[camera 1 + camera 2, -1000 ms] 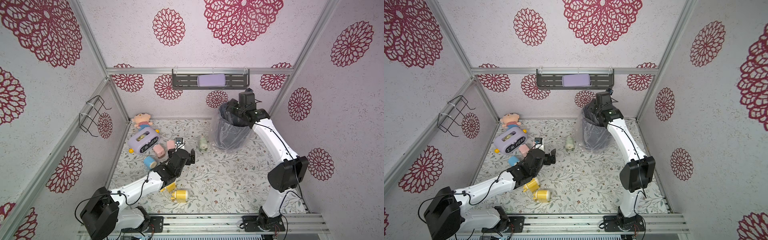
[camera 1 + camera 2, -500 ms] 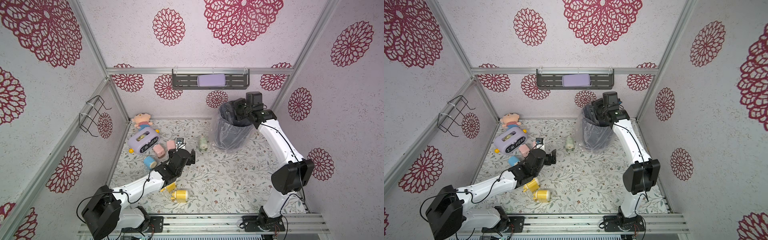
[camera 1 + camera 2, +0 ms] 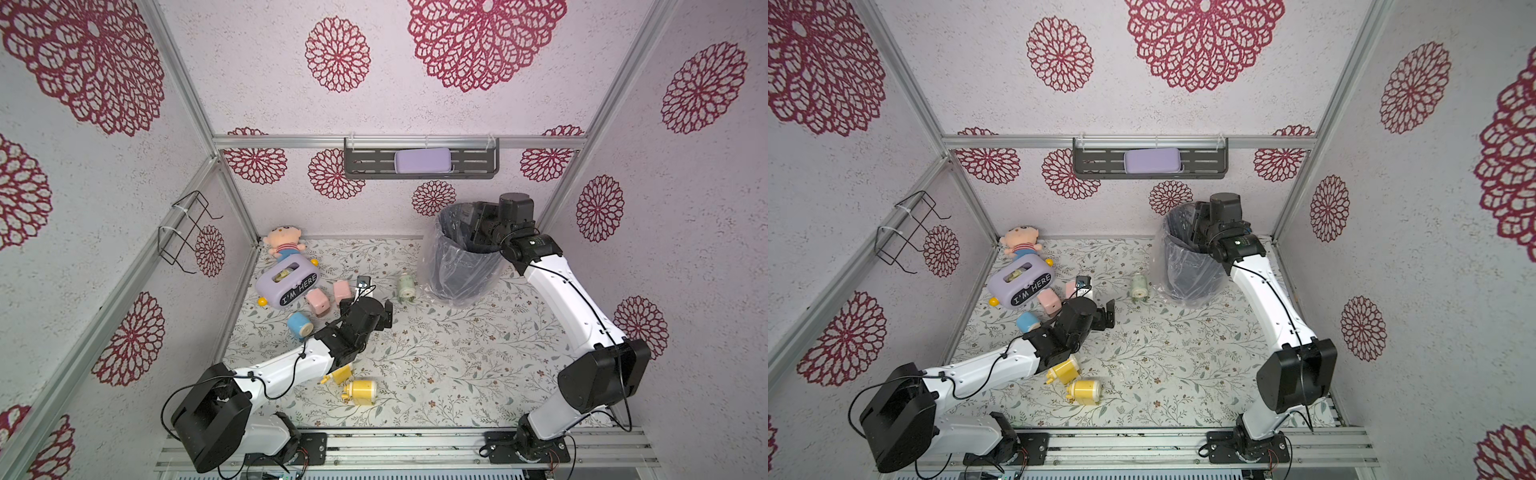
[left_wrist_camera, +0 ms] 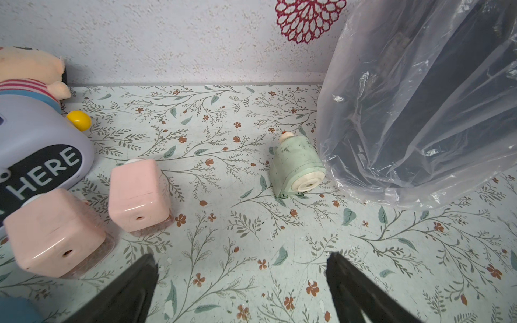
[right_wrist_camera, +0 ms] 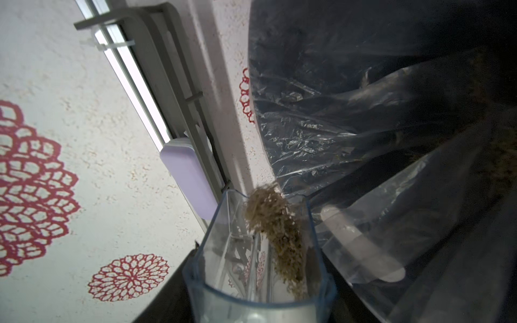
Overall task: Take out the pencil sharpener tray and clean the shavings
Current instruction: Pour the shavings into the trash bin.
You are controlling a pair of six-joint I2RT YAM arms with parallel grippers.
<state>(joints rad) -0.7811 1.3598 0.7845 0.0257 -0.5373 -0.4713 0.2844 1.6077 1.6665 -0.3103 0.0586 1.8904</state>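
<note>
1. The pencil sharpener tray [image 5: 260, 251] is a clear, blue-tinted plastic trough. It is held tilted at the mouth of the waste bin [image 3: 457, 270].
2. A brownish clump of shavings [image 5: 275, 223] lies along one inner wall of the tray and reaches its open lip.
3. The right gripper [image 3: 478, 226] pinches the tray's closed end, over the bin's opening.
4. The bin is dark and lined with a clear plastic bag. It stands at the back of the floral mat [image 3: 457, 353].
5. A pale green sharpener [image 4: 296, 167] lies on its side just beside the bin.
6. The left gripper [image 4: 242, 260] hovers low over the mat, jaws spread wide and empty, near two pink sharpeners [image 4: 138, 195].
</note>
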